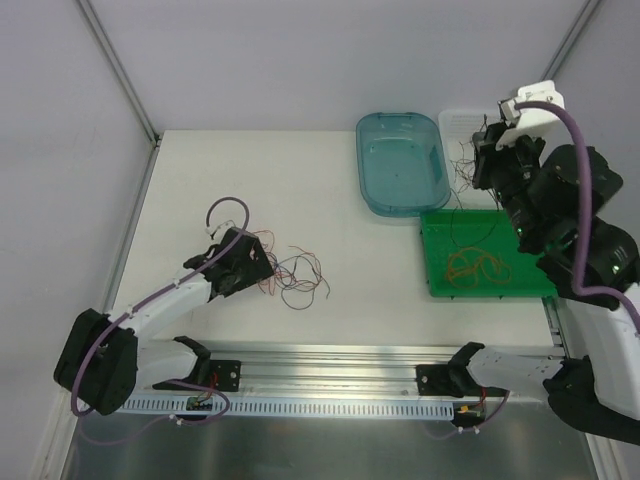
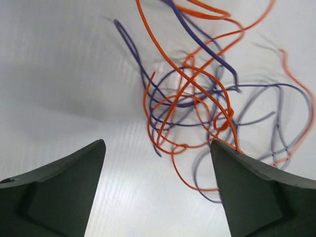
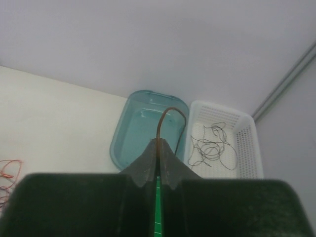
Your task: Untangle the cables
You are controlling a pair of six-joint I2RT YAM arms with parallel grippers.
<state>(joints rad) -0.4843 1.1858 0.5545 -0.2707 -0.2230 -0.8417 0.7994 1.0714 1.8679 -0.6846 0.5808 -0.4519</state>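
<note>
Top view: a pale table (image 1: 280, 190) sits inside white walls (image 1: 300, 60), with a metal rail (image 1: 340, 365) along its near edge. The far left and middle of the table lie bare. A loose tangle of cables (image 1: 298, 275), orange and purple, lies left of centre, just right of the left gripper (image 1: 262, 262). On the right, close together, stand a teal tub (image 1: 400, 165), a white basket (image 1: 460, 122) and, nearer, a green tray (image 1: 530, 285) holding an orange coil (image 1: 475, 265). The right gripper (image 1: 484, 158) hangs above them.

Left wrist view: the jaws stand wide apart with nothing between them. The tangle lies on the table just beyond, and one orange loop reaches the right-hand fingertip (image 2: 222, 148).

Right wrist view: the jaws are pinched together on a thin brown strand (image 3: 170, 111) arching up from the tips. Beyond lie the tub and the basket, which holds black cables (image 3: 210, 148).
</note>
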